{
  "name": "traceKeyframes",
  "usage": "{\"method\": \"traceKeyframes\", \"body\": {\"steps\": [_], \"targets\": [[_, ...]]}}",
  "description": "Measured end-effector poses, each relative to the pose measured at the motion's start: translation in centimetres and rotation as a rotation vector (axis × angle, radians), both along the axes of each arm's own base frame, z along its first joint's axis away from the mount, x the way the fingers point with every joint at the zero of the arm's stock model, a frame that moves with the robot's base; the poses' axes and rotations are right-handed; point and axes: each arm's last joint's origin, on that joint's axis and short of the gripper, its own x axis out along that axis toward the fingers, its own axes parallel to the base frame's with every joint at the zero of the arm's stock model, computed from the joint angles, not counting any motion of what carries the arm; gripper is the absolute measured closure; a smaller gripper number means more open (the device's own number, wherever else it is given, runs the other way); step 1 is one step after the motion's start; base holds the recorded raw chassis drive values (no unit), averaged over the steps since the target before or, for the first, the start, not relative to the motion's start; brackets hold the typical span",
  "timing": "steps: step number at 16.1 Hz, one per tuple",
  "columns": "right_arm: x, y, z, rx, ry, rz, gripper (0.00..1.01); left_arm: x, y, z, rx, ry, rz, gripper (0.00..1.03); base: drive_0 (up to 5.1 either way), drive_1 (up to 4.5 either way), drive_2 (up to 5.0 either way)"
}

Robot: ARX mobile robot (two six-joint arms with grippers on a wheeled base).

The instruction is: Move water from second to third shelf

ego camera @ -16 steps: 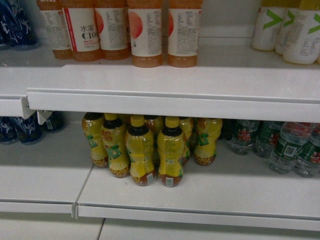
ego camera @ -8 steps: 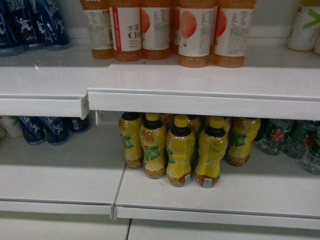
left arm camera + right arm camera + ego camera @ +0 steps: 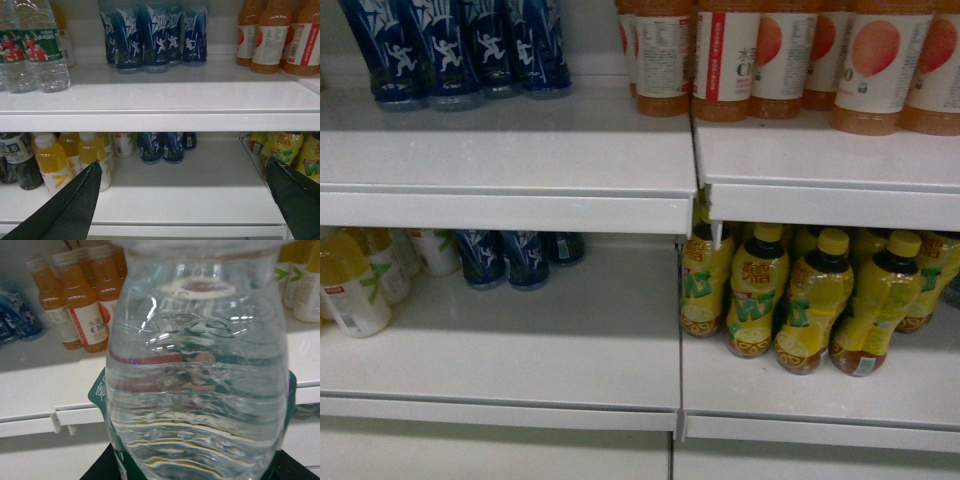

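Observation:
The water (image 3: pixel 197 365), a clear ribbed bottle with a dark green label, fills the right wrist view close to the camera. My right gripper (image 3: pixel 197 469) is shut on it, its black fingers (image 3: pixel 100 467) showing at the bottle's lower sides. Behind the bottle is a white shelf edge (image 3: pixel 30 420). In the left wrist view my left gripper (image 3: pixel 182 170) is open and empty, facing bare white shelf (image 3: pixel 200 200). Neither gripper shows in the head view. Two more water bottles (image 3: pixel 42 47) with green labels stand on the upper shelf at the left of the left wrist view.
Blue bottles (image 3: pixel 460 50) and orange drink bottles (image 3: pixel 770 60) stand on the upper shelf. Below are yellow-wrapped bottles (image 3: pixel 810 300), more blue bottles (image 3: pixel 510 258) and pale yellow drinks (image 3: pixel 350 285). A joint between shelf sections (image 3: pixel 682 400) runs down the middle of the head view.
The head view has swung left: the yellow-wrapped bottles and orange drinks slid to the right, and the blue bottles came into view. The water bottles at the lower right left the head view.

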Motion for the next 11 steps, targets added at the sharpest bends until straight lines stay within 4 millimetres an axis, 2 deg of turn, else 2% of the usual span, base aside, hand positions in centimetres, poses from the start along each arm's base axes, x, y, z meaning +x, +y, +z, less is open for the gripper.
{"method": "traceKeyframes", "body": {"steps": [11], "targets": [[-0.02, -0.01, 0.05, 0.001, -0.004, -0.002, 0.61, 0.0, 0.0, 0.02, 0.0, -0.002, 0.0, 0.05, -4.7, 2.37, 2.4]]}}
